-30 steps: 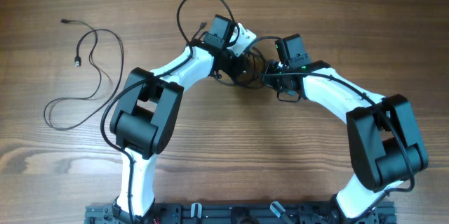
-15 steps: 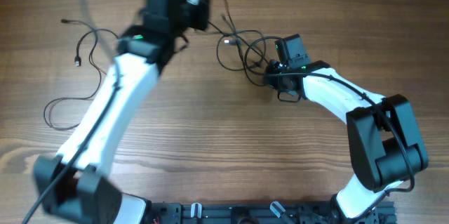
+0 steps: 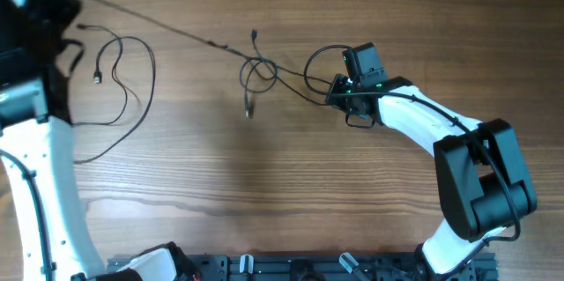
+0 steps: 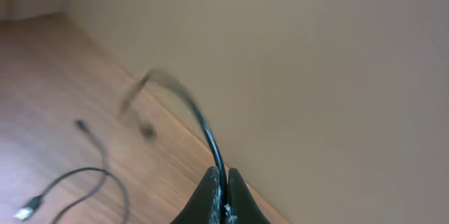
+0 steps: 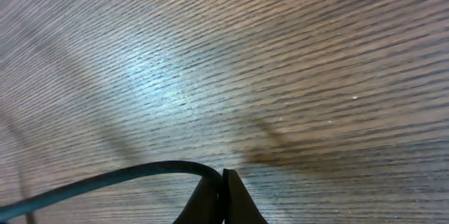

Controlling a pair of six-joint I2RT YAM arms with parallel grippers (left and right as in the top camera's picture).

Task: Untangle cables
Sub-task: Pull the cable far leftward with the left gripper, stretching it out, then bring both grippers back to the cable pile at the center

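Surface: brown wooden table [image 3: 291, 184] is filling your overhead view, grain running side to side.
Left arm: your left arm [image 3: 35, 140] is reaching far out to the table's upper-left corner, its tip blurred in the overhead view.
Left gripper: your left gripper [image 4: 223, 196] is sitting clenched, and it is pinching a thin black taut cable [image 3: 150, 21] that is rising from between the tips in the wrist view.
Taut cable: it is running straight from that corner, down and right, toward the middle of the table.
Knot: a small looped knot [image 3: 256, 71] is sitting between your two grippers, nearer the right one, with one plug end poking out above it and another hanging below.
Right gripper: your right gripper [image 3: 338, 92] is clamped tight on a black strand [image 5: 140, 173], which is curving away to the left of the tips, low over the wood.
Loop: a loop [image 3: 319, 52] is arching just beside the right gripper, on its far side.
Loose cable: a loose cable [image 3: 123, 78] is lying in slack curls on the left, beside your left arm and well apart from the right gripper.
Cannot tell: whether both grippers are holding one and the same cable.
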